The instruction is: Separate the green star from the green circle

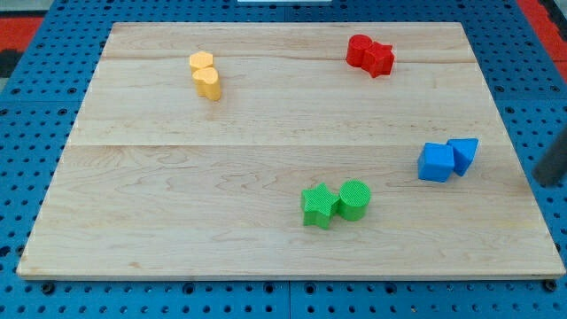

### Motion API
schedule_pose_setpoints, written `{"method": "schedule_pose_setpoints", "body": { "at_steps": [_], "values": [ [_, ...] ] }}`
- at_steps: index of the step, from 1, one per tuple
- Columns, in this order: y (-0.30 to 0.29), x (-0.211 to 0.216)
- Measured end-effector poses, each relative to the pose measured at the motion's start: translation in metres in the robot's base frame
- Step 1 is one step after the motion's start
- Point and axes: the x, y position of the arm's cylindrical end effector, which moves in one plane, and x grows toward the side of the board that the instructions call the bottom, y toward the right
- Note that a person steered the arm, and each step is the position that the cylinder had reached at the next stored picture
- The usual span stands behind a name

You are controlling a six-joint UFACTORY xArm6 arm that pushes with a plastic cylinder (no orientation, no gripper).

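**Green pair touching near the table's front edge, my tip far off at the right**

The green star (318,206) sits near the view's bottom, a little right of the middle of the wooden table (177,177). The green circle (354,199), a short upright cylinder, stands just beside it on the right, and the two appear to be touching side by side.

My tip (542,182) shows at the view's right edge as the lower end of a dark slanted rod, past the right border of the table. It lies well apart from the green pair, to their right and slightly farther up the view. The rod carries no fingers, so there is nothing to be spread, pressed together or pinching.

Between my tip and the green blocks, closer to the tip, sits a blue pair: a blue cube-like block (435,163) with a blue angular block (463,154) just beside it on the right, apparently in contact. Its exact shape is hard to make out.

At the far side of the table, right of centre, two red blocks (369,55) sit pressed together; the right one looks star-like, the left one is less clear. At the far left, two yellow blocks (205,74) stand touching, one behind the other, the rear one a hexagon, the front one a rounded heart.
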Motion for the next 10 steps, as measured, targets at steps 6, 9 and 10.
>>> {"method": "schedule_pose_setpoints", "body": {
  "at_steps": [6, 9, 10],
  "values": [
    [-0.265, 0.007],
    [-0.423, -0.126],
    [-0.371, -0.118]
  ]
}}
